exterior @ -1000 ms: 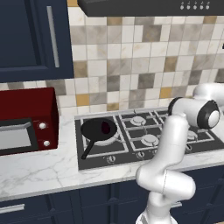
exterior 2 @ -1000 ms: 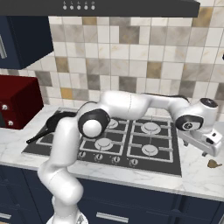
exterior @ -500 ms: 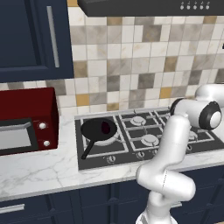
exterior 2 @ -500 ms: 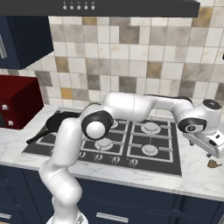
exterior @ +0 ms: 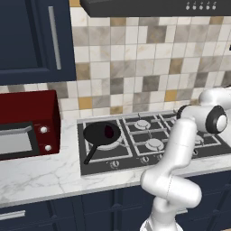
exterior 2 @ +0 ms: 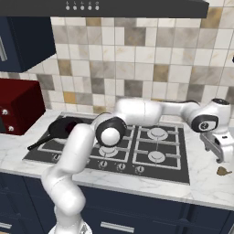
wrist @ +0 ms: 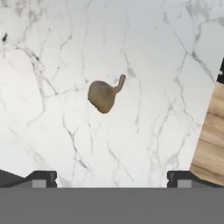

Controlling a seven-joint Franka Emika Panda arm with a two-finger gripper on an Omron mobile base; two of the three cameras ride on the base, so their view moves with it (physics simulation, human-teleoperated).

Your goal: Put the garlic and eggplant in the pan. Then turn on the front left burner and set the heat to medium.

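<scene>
Hand view: garlic (wrist: 103, 95) lies on the white marble surface (wrist: 52, 131) straight ahead of the claw (wrist: 112, 178), roughly centred between the two tips, slightly toward the left one. Bulb is a tan lump with a short stem pointing up-right in this view, so its long axis runs diagonal to the finger line. Claw is spread wide, tips well apart, holding nothing and touching nothing. Right base view puts the claw (exterior 2: 219, 153) above the surface right of the cooktop, garlic (exterior 2: 222, 171) just below it. My read: next move is forward and down to the garlic, maybe a small wrist roll to square the fingers across the bulb. Eggplant (exterior: 108, 131) sits in the pan (exterior: 102, 134) on the front left burner (exterior: 113, 143), well apart from the claw.
</scene>
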